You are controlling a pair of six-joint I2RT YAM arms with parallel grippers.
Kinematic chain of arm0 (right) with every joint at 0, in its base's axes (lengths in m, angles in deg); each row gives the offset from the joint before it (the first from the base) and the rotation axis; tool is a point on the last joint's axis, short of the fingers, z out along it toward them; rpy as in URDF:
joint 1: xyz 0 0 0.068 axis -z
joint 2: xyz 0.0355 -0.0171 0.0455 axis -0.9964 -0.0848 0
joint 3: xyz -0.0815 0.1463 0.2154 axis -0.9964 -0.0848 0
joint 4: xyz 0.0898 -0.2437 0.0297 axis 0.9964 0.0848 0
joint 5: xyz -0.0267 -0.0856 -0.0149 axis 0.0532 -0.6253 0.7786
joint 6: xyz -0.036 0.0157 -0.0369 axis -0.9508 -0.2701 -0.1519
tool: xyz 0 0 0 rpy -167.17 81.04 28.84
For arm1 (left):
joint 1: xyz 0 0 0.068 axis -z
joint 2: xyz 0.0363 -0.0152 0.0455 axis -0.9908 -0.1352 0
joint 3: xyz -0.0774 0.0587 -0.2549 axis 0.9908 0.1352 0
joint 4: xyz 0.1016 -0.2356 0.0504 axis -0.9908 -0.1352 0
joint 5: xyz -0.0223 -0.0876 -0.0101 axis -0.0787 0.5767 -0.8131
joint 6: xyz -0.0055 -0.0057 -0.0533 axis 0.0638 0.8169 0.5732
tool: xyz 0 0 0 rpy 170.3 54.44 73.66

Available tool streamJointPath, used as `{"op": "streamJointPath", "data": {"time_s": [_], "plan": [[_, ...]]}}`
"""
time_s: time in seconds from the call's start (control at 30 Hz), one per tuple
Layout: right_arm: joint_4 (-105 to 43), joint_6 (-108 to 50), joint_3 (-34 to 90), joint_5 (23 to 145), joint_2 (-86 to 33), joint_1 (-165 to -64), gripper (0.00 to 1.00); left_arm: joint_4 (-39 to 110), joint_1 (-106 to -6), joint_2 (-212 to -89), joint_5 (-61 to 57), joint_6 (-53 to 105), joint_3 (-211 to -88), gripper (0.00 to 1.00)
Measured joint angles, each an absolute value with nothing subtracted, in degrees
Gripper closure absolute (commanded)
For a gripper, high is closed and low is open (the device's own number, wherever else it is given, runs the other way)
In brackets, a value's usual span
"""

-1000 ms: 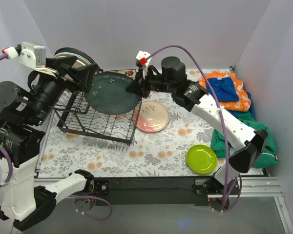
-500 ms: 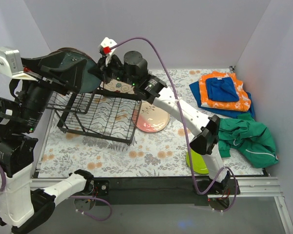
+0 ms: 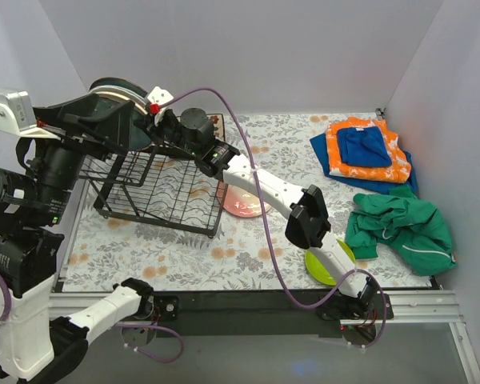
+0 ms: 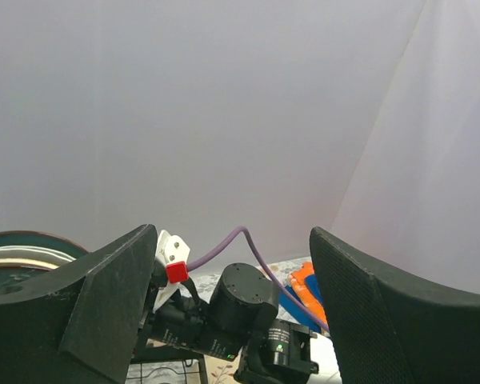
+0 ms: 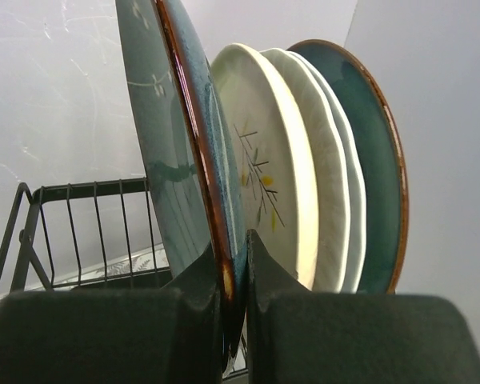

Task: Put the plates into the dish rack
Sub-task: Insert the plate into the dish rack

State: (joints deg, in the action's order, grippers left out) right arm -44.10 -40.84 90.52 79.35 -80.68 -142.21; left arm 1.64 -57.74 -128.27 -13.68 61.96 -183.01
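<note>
Top external: right gripper (image 3: 148,132) at back-left of dish rack (image 3: 164,196), among upright plates (image 3: 116,86). Pink plate (image 3: 240,206) lies flat beside rack. Lime plate (image 3: 316,270) lies near right arm base.
Left wrist: left gripper (image 4: 232,240) spread wide, nothing between.
Right wrist: fingers (image 5: 304,328) pinching rim of dark blue plate (image 5: 188,160), which stands upright in rack next to cream sprig plate (image 5: 264,172).

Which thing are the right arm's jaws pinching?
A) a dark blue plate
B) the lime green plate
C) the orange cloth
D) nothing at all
A: the right wrist view shows the right arm's jaws shut on the rim of an upright dark blue plate, over the dish rack.
</note>
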Motion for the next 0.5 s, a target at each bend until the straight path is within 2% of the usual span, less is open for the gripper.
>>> {"op": "streamJointPath", "data": {"time_s": [0.5], "plan": [[-49.94, -45.32, 90.93, 77.14, -81.69, -143.13, 0.99, 2.19, -57.74, -126.24, -16.35, 62.05, -178.44, 0.23]]}}
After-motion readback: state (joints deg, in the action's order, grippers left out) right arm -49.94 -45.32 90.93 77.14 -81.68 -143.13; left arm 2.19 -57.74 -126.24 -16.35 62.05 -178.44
